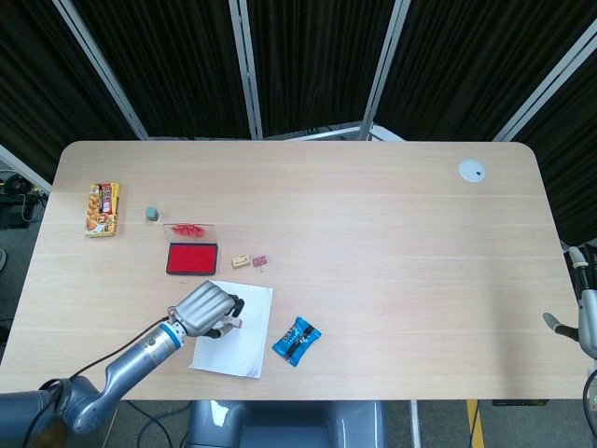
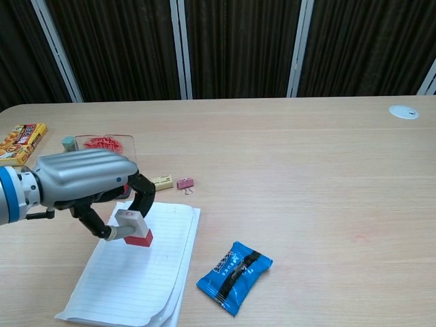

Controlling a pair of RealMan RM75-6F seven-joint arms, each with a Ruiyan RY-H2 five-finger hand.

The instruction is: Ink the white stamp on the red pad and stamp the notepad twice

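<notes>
Stamp (image 2: 131, 227) is pinched in the left hand (image 2: 87, 184), red face down, held over the middle of the notepad (image 2: 139, 275). Inking looks done; a print on the page is not visible now. Red pad (image 1: 191, 259) lies just beyond. Right hand (image 1: 580, 322): open and idle.
</notes>
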